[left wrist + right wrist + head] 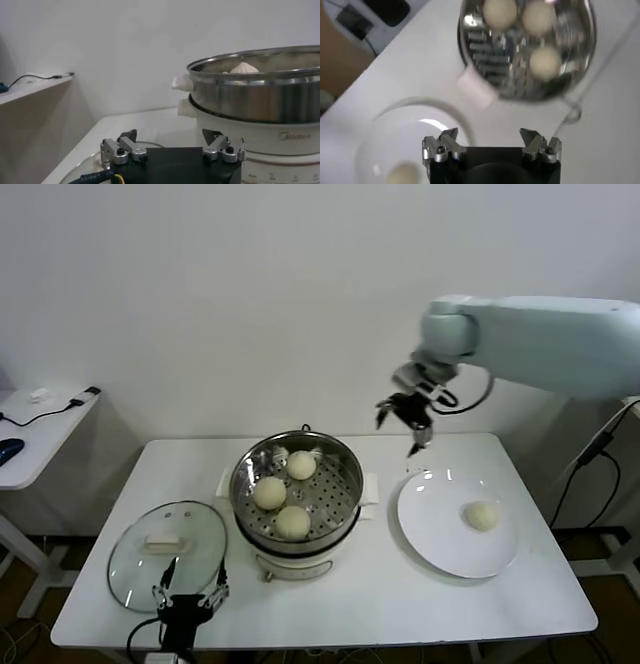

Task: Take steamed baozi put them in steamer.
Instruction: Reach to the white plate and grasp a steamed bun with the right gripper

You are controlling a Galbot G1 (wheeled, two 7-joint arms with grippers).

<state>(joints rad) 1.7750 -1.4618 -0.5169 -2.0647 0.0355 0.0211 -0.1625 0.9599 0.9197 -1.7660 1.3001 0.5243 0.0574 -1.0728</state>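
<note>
White wall behind, white table (330, 584) in front of you. Steamer (297, 489) sits at the table's middle, steel pot on a cream base, perforated tray showing. Three steamed baozi lie inside on the tray: one toward the back (301, 465), one on the left side (269, 493), one nearest you (293, 523). They sit close together but apart. Fourth baozi (482, 515) rests alone on the white plate (440, 534), right of the steamer, toward the plate's right half.

Your right gripper (404, 420) hangs in the air above the table's back edge, between steamer and plate, well clear of both. Its fingers are spread wide with nothing between them; the right wrist view shows the pot with its three buns and the plate with the lone bun (402, 173) below.

Your left gripper (190, 596) is parked low at the table's front edge, over the near rim of the glass lid (165, 552), fingers spread, holding nothing.
</note>
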